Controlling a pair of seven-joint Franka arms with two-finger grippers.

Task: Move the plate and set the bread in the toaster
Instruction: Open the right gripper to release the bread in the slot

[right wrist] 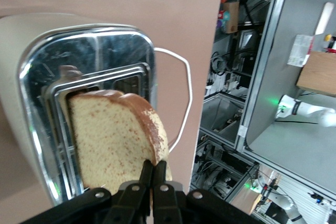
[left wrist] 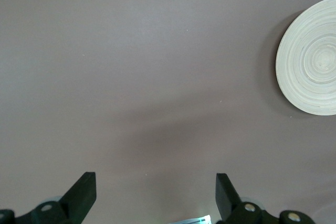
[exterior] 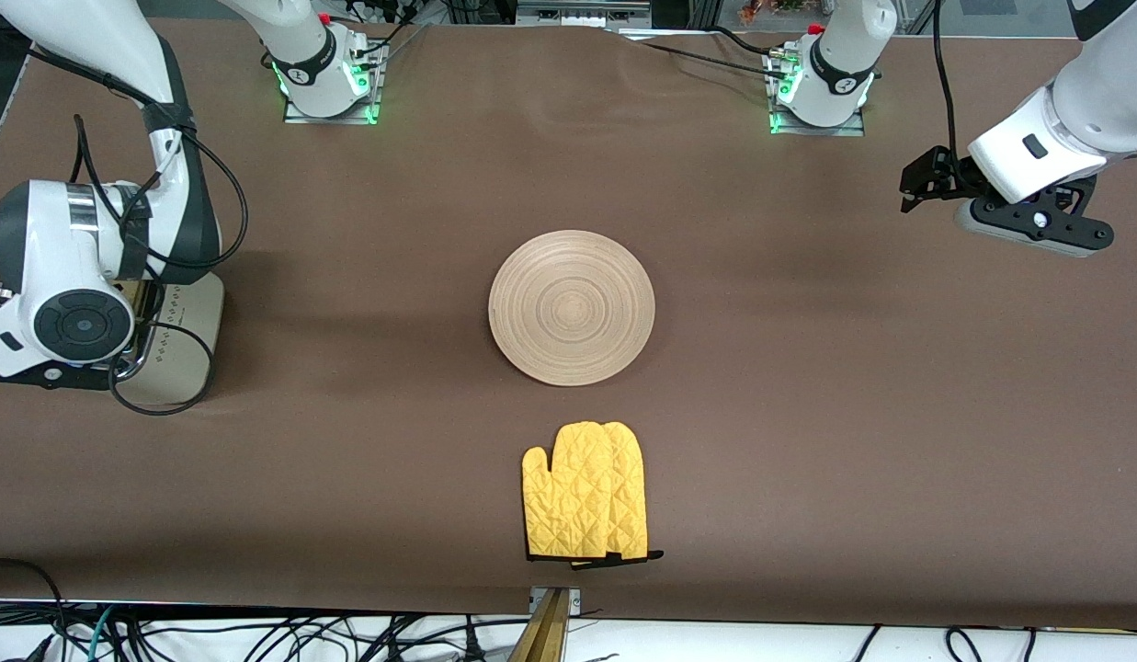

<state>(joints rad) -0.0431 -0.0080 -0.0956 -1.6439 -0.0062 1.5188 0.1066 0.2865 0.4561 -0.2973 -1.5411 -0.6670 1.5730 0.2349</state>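
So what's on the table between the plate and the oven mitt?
Nothing: bare brown table separates the plate and the oven mitt, as the front view shows.

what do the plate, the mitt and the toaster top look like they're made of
Plate: seemingly light wood, matte, with turned concentric rings.
Mitt: yellow quilted fabric, probably padded cotton, going by the diamond stitching and dark trim.
Toaster top: polished metal, likely chrome, since it mirrors its surroundings; the body looks like cream plastic or painted metal.
Bread, pinched in the right gripper: porous, speckled crumb, darker crust.

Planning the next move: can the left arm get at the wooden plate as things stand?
Probably yes: the left claw hangs open over bare table, the wooden plate lies uncovered mid-table, and the right claw is busy holding bread at the toaster.
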